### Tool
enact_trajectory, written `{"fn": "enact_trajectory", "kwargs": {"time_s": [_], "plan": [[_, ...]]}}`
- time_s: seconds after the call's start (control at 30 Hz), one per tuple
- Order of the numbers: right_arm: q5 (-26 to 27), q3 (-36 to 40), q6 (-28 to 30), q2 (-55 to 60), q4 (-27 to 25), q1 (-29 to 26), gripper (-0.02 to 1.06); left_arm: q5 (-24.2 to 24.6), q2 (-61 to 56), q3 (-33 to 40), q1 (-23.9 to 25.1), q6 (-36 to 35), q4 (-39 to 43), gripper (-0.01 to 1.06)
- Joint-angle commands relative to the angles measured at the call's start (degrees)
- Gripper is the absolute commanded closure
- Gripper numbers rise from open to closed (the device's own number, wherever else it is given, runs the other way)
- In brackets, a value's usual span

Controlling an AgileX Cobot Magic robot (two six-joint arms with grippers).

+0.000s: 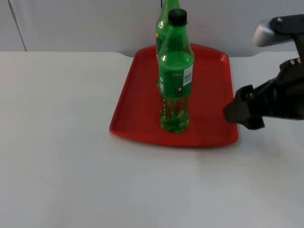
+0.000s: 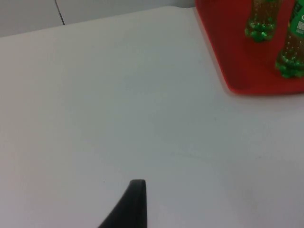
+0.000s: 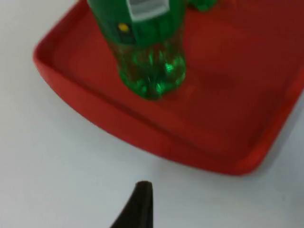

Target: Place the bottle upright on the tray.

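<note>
A red tray (image 1: 209, 95) is seen on the white table (image 1: 61, 166), near the grey wall (image 1: 85, 23). A green bottle (image 1: 175, 76) with a black cap (image 1: 177, 17) is stood upright on the tray, close to the tray's near edge. A white label (image 1: 188, 76) is stuck on its side. A second green bottle (image 1: 164, 23) is stood upright right behind it, farther back on the tray, and is partly hidden by the first one.

The right gripper (image 1: 237, 113) is held just beside the tray's right edge, near the tray's front right corner. Nothing is held in it, and the bottle is not touched by it. It cannot be told if its fingers are spread or pressed together. In the right wrist view, the bottom of the bottle (image 3: 149, 66) is seen standing inside the tray (image 3: 213, 109), and one black fingertip (image 3: 140, 204) is seen over the white table, just outside the tray's rim.

In the left wrist view, one black fingertip (image 2: 130, 204) of the left gripper is seen over the bare table, well apart from the tray (image 2: 237, 61). The bottoms of both bottles (image 2: 290, 57) are seen on the tray there. The left arm is kept waiting. How its fingers are set cannot be told.
</note>
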State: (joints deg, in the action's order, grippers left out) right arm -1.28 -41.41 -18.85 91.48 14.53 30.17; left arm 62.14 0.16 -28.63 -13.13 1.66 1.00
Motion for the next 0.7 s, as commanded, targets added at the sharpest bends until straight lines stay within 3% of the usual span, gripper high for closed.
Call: {"fn": "enact_trajectory", "kwargs": {"time_s": [0.0,0.23,0.33,0.4,0.43,0.6,0.63,0.67], "plan": [[-4.71,0.33,-1.52,-1.6,-0.39,0.38,0.17,-0.67,-0.16,0.25,-0.28,-0.03,0.09,0.0],[-13.64,0.33,-1.05,-4.54,-4.23,0.38,0.17,-0.67,-0.16,0.25,-0.28,-0.03,0.09,0.0],[-17.8,0.33,2.06,-7.02,-6.84,0.38,0.17,-0.67,-0.16,0.25,-0.28,-0.03,0.09,0.0],[-19.8,0.33,9.63,-9.16,-13.33,0.38,0.17,-0.67,-0.16,0.25,-0.28,-0.03,0.09,0.0],[-19.8,0.33,9.63,-9.16,-13.33,0.38,0.17,-0.67,-0.16,0.25,-0.28,-0.03,0.09,0.0],[-25.7,0.33,33.12,-14.6,-33.14,0.38,0.17,-0.67,-0.16,0.25,-0.28,-0.03,0.09,0.0],[-25.7,0.33,33.12,-14.6,-33.14,0.38,0.17,-0.67,-0.16,0.25,-0.28,-0.03,0.09,0.0],[-26.75,0.33,36.96,-15.6,-35.79,0.38,0.17,-0.67,-0.16,0.25,-0.28,-0.03,0.09,0.0]]}}
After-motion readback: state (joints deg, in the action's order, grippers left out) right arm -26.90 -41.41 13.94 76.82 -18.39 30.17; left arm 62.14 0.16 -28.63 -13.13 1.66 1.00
